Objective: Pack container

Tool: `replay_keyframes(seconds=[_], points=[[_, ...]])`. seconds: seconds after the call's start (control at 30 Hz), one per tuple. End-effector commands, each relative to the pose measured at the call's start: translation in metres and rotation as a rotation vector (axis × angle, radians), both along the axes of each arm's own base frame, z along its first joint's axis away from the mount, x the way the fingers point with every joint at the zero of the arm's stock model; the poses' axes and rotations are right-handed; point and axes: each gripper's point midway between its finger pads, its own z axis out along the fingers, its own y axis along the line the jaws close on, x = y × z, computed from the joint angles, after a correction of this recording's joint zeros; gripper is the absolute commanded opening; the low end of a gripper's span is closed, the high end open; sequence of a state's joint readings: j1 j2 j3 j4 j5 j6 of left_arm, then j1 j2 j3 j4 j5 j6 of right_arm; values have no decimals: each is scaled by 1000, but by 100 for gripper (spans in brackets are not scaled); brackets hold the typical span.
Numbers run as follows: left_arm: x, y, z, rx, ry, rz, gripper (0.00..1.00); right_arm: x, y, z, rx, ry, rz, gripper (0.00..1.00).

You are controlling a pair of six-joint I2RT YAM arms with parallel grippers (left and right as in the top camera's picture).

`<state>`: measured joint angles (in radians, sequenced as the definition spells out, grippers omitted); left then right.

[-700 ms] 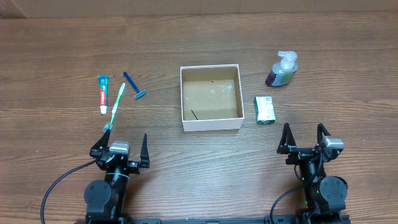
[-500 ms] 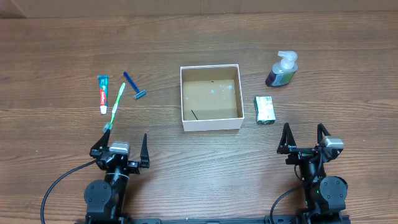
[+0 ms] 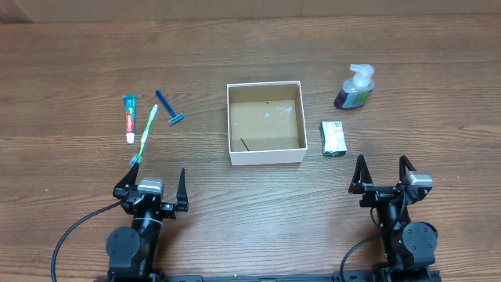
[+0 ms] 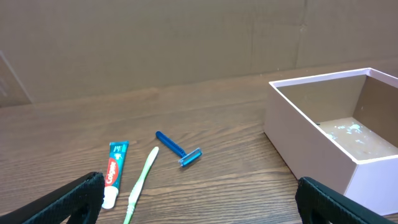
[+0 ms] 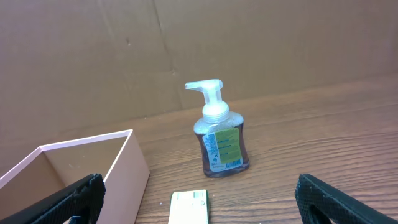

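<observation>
Overhead view: the left gripper point(image 3: 156, 174) sits at the near edge of the table point(image 3: 250, 219) with its jaws spread wide and nothing between them. The right gripper point(image 3: 381, 164) is in the matching position on the other side, jaws equally wide apart and also holding nothing. In both wrist views the dark fingers appear only at the lower corners, with nothing held between them.

The container point(image 3: 266, 156), a square open-top box with white walls and a brown floor bearing faint marks, stands at mid-table, ahead of and between the two grippers, touching neither. Nothing lies inside it.

Ahead of the left gripper:
- A green toothbrush point(image 3: 146, 135) lies at a slant. Its near end is just beside the outer finger; contact cannot be determined.
- A toothpaste tube point(image 3: 130, 118) lies just to the left of the toothbrush.
- A blue razor point(image 3: 169, 108) lies between the toothbrush and the container.

Ahead of the right gripper:
- A green soap packet point(image 3: 333, 138) lies flat just beside the container's right wall.
- A soap dispenser point(image 3: 355, 88) with purple liquid stands upright beyond the packet.
</observation>
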<state>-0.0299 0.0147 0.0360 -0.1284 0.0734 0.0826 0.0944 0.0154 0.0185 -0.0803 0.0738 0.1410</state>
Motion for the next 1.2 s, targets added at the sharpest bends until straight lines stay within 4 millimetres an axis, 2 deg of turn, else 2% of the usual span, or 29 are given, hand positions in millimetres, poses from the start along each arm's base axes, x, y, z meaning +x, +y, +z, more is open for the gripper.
replay_keyframes(seconds=[0.0, 0.7, 0.9, 1.0, 1.1, 1.17], points=[[0, 3, 0, 16, -7, 14, 100, 0, 3, -2, -3, -5, 16, 100], [0, 3, 0, 16, -7, 14, 100, 0, 3, -2, -3, -5, 16, 100], [0, 3, 0, 16, -7, 14, 100, 0, -3, 0, -4, -10, -22, 100], [0, 3, 0, 16, -7, 14, 100, 0, -7, 8, -3, -43, -44, 100], [0, 3, 0, 16, -7, 14, 100, -2, 12, 20, 33, -79, 70, 100], [0, 3, 0, 16, -7, 14, 100, -8, 24, 42, 33, -120, 144, 100]])
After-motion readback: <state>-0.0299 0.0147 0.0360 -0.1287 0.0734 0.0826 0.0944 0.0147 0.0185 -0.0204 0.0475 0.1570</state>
